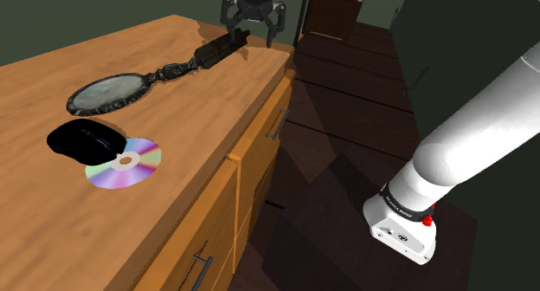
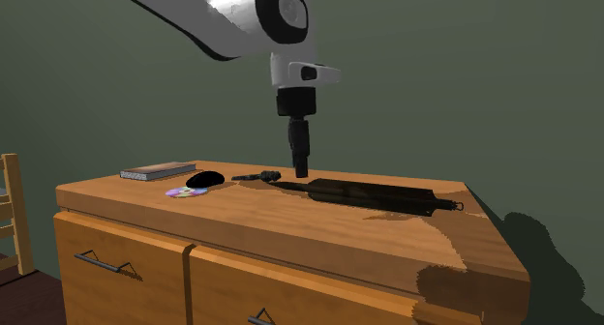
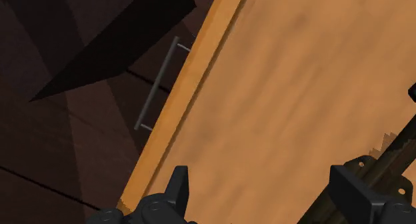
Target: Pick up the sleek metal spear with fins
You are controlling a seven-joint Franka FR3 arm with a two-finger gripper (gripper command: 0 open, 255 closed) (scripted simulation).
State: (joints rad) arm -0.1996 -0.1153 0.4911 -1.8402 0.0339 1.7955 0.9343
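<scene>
Wooden countertop (image 3: pixel 280 89); dark spear (image 3: pixel 393 153) partly hidden behind tool (image 3: pixel 263 184), fingers (image 3: pixel 350 189) apart.

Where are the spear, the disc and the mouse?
spear (image 2: pixel 373 194): second exterior view, middle of its dark shaft.
disc (image 1: pixel 143 156): shoulder view, its shiny face.
mouse (image 1: pixel 82 140): shoulder view, its black top.

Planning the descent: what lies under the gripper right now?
Between the open jaws of the gripper, the wrist view shows bare wooden dresser top; the dark spear lies beside one finger, part of it hidden behind that finger.
</scene>
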